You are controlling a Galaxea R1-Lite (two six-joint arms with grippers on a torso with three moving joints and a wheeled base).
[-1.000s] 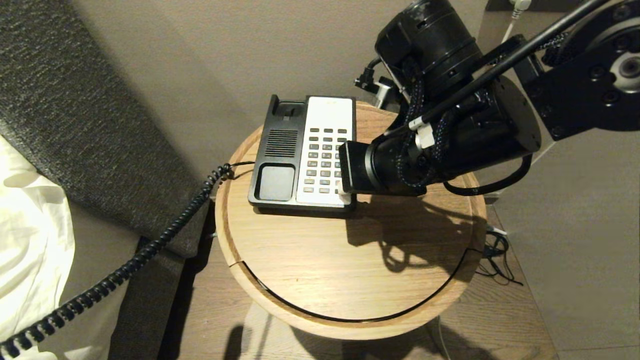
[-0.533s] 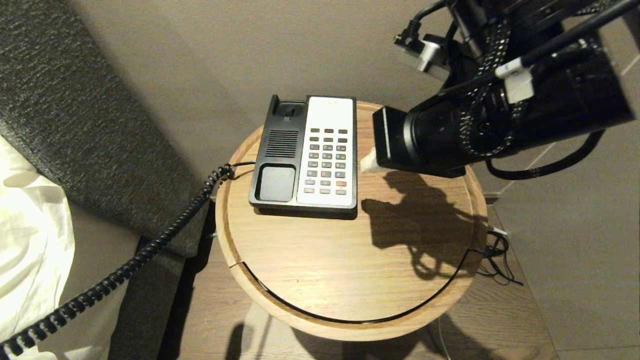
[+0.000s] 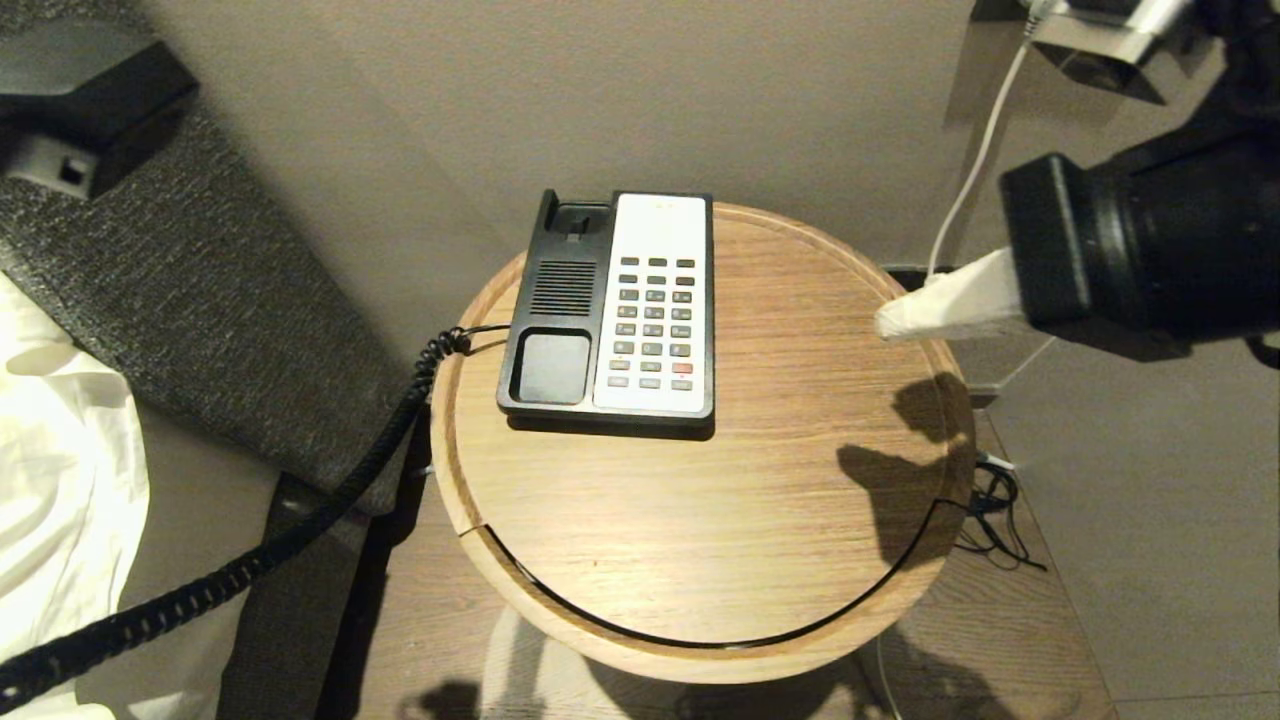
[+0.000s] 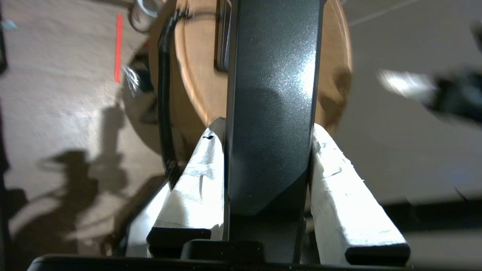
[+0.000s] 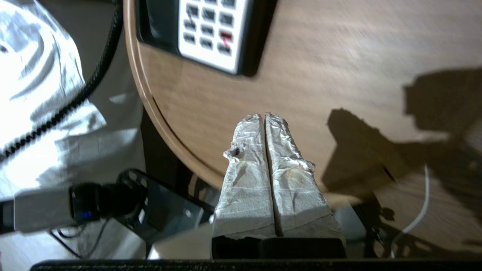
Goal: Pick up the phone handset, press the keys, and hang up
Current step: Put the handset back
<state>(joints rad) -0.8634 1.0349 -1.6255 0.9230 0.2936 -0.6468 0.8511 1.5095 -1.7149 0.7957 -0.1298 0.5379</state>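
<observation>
Phone handset [image 4: 271, 113]: held off its cradle, clamped between the two white-wrapped fingers [image 4: 196, 177] of the left gripper [image 4: 269, 165]; in the head view a black shape at the upper left edge [image 3: 85, 85] is probably this handset, though it is blurred.
Coiled cord [image 3: 300, 520]: runs from the phone base's left side down past the table edge, sagging more than a second ago.
Right gripper [image 5: 265, 143]: fingers pressed together, nothing between them; a second ago it was seen over the lower right of the keys, and it is now drawn back to the table's right edge, clear of the phone.
Keys [image 3: 655, 320]: fully uncovered on the white faceplate, one red key at the lower right of the grid.
Phone base [image 3: 560, 300]: unmoved on the rear left part of the table, cradle empty.
Surface: round wooden table [image 3: 700, 540] with a raised rim, arm shadows cast on its right part.
Room: a grey textured headboard [image 3: 200, 290] and white bedding [image 3: 60, 470] are seen to the left, a plain wall behind, thin cables [image 3: 985, 520] on the floor at right.
</observation>
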